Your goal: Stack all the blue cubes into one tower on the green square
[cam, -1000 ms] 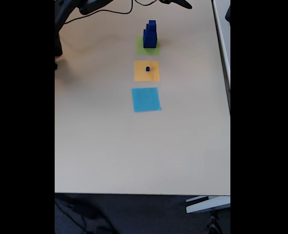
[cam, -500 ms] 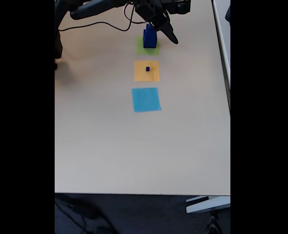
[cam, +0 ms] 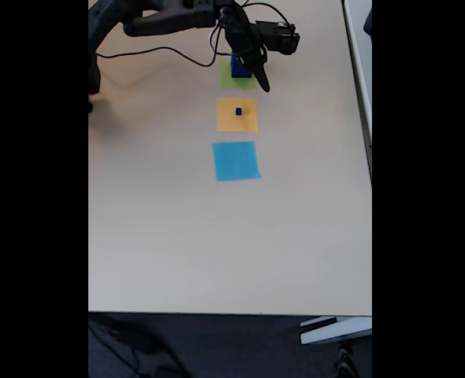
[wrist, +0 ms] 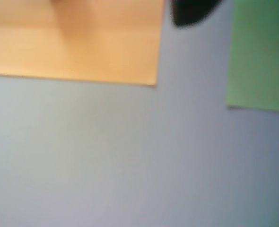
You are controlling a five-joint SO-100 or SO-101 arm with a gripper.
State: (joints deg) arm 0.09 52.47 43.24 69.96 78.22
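Blurred wrist view: a corner of the orange square (wrist: 82, 42) at upper left, an edge of the green square (wrist: 260, 56) at right, pale table (wrist: 130, 165) between; a dark fingertip (wrist: 191, 12) intrudes at the top edge.

Fixed view: the gripper (cam: 256, 75) hangs over the green square (cam: 231, 79), partly covering the blue tower (cam: 240, 67) there. Small blue cube (cam: 238, 112) sits alone on the orange square (cam: 236, 115), the light-blue square (cam: 236, 161) just below. Finger opening cannot be made out.

Judgement: approach step for the last cube. Next move calls for shifting toward the orange square, descending, and closing around the small cube.
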